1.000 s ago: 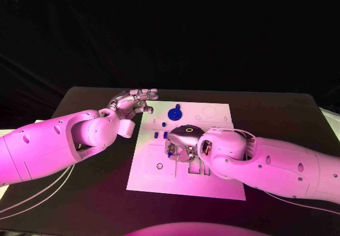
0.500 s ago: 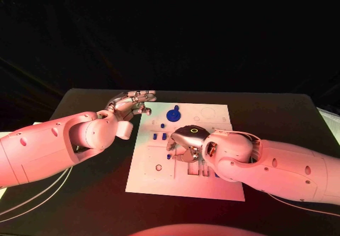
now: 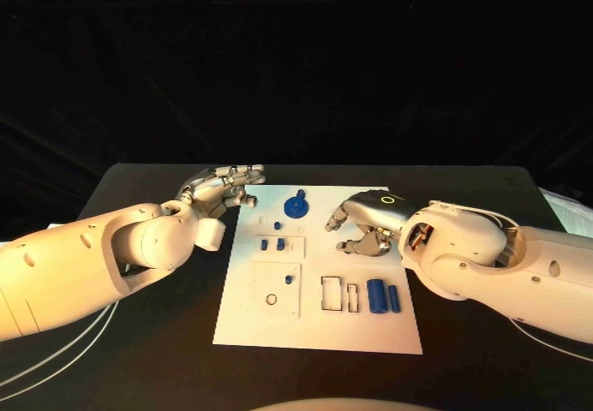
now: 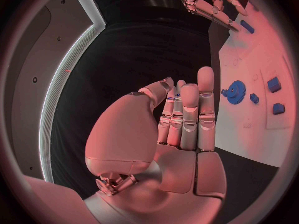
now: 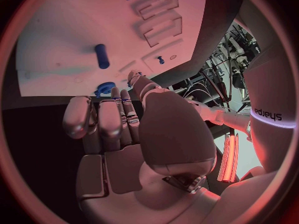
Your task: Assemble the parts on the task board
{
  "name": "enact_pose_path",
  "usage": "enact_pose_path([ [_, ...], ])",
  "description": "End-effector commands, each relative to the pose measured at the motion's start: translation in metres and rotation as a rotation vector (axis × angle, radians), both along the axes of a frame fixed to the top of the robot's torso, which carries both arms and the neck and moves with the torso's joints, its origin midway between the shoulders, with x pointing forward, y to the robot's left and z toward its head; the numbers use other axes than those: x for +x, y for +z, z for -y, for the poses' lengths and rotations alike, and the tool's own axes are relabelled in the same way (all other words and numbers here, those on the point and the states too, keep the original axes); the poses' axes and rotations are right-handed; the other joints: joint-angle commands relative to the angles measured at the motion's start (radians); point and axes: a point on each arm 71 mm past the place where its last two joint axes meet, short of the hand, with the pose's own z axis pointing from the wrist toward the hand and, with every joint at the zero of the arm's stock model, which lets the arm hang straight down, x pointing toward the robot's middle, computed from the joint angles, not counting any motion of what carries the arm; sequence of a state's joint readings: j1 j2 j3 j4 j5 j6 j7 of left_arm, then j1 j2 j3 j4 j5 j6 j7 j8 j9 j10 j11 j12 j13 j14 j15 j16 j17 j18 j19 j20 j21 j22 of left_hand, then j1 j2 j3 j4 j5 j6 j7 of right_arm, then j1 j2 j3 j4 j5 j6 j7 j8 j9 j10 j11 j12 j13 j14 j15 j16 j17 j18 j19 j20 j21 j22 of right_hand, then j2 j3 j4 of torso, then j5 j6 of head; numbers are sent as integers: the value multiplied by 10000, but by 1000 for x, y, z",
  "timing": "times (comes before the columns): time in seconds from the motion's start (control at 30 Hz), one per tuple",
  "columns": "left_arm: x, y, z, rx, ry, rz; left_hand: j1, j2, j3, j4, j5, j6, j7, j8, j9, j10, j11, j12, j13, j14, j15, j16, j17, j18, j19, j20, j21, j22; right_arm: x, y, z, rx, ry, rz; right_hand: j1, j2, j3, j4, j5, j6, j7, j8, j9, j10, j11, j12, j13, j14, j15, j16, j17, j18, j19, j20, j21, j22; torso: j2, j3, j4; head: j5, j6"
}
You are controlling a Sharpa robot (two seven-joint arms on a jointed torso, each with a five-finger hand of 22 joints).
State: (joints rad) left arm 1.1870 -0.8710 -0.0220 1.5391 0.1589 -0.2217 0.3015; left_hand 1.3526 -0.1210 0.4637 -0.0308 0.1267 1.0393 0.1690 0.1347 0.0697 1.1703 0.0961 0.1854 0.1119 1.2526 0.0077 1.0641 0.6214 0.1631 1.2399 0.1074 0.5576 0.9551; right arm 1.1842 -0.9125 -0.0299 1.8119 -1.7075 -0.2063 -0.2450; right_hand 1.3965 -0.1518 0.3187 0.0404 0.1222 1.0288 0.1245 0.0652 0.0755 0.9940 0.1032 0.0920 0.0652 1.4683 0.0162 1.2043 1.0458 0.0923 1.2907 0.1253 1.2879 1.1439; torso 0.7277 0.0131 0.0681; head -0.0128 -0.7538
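Note:
The white task board (image 3: 248, 318) lies mid-table. A blue gear (image 3: 296, 205) sits at its far edge, small blue blocks (image 3: 273, 244) lie beneath it, and a blue peg (image 3: 290, 279) stands in the left panel. Two blue cylinders (image 3: 385, 297) lie side by side by the slots (image 3: 341, 294). My right hand (image 3: 365, 224) hovers over the board's far right part, fingers curled in, nothing in them (image 5: 118, 129). My left hand (image 3: 223, 187) hangs off the board's far left corner, fingers loosely extended and holding nothing (image 4: 184, 117). The left wrist view shows the gear (image 4: 235, 91).
Black table (image 3: 148, 342) surrounds the board on all sides. My left forearm (image 3: 86, 265) lies over the table's left side, and my right forearm (image 3: 519, 274) covers the board's right edge.
My right hand has moved away from the slots in the board's middle and drawn back toward the far right, uncovering two blue cylinders. The left hand has stayed in place.

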Motion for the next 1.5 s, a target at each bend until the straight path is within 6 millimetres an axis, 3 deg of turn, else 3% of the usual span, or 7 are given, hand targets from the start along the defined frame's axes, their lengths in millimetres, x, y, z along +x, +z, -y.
enact_pose_path([
  [0.03, -1, 1, 3, -93, -213, 80, 67, 8, -61, 21, 40, -17, 37, 20, -14, -87, -14, 16, 11, -53, 17, -58, -11, 164, -50, 6, -29, -10, 4, 1, 15, -701, -616, -159, -2, -90, -217, 31, -69, -6, -129, -10, -19, -167, -3, 22, -14, 103, -96, -81, -36, 101, -8, -107, -82, -24, 4, -6, -6, -87, 77],
  [0.23, -1, 1, 4, -107, -236, 82, 67, 8, -61, 21, 40, -17, 37, 20, -14, -87, -14, 16, 11, -53, 17, -58, -11, 164, -50, 6, -29, -10, 9, -1, 32, -1211, -961, -300, 68, -66, -437, 67, -92, -14, -178, -1, -24, -246, -42, 57, -9, 110, -227, -111, -73, 101, -1, -205, -106, -40, 24, 23, 13, -125, 96],
  [0.4, -1, 0, 4, -111, -244, 70, 67, 8, -61, 21, 40, -17, 37, 20, -14, -87, -14, 16, 11, -53, 17, -58, -11, 164, -50, 6, -29, -10, 10, -7, 35, -1444, -952, -486, 129, -23, -490, 67, -88, 10, -201, 10, -21, -230, -62, 95, -3, 114, -254, -122, -86, 98, 7, -240, -112, -41, 17, 5, 37, -139, 90],
  [0.77, -1, -1, 2, -83, -190, 48, 67, 8, -61, 21, 40, -17, 37, 20, -14, -87, -14, 16, 11, -53, 17, -58, -11, 164, -50, 6, -29, -10, 8, -20, 26, -1586, -601, -951, 300, 238, -547, 83, 8, 226, -104, 49, 3, 302, -189, 449, 13, 148, -283, -111, -76, 83, 67, -293, -113, -17, 27, -4, 32, -99, 49],
  [1.07, 0, -1, 1, -76, -188, 35, 76, 25, -77, 15, 37, -19, 37, 25, -13, -101, -13, 40, 16, -66, 21, -61, -40, 165, -52, 9, -48, -24, 10, -22, 17, -1269, -513, -826, 414, 447, -311, 90, -2, 262, -107, 15, -9, 660, -191, 557, -17, 187, -206, -21, 23, 50, 168, -249, -31, 101, 15, -6, 44, -99, 25],
  [1.5, 0, -1, 0, -64, -147, 46, 76, 25, -77, 15, 37, -19, 37, 25, -13, -101, -13, 40, 16, -66, 21, -61, -40, 165, -52, 9, -48, -24, 11, -22, 15, -1222, -553, -790, 395, 476, 39, 147, -47, 438, -3, 60, 13, 1271, -267, 622, -4, 257, -219, 219, 281, -16, 390, -238, 211, 430, 14, -5, 30, -97, 5],
])
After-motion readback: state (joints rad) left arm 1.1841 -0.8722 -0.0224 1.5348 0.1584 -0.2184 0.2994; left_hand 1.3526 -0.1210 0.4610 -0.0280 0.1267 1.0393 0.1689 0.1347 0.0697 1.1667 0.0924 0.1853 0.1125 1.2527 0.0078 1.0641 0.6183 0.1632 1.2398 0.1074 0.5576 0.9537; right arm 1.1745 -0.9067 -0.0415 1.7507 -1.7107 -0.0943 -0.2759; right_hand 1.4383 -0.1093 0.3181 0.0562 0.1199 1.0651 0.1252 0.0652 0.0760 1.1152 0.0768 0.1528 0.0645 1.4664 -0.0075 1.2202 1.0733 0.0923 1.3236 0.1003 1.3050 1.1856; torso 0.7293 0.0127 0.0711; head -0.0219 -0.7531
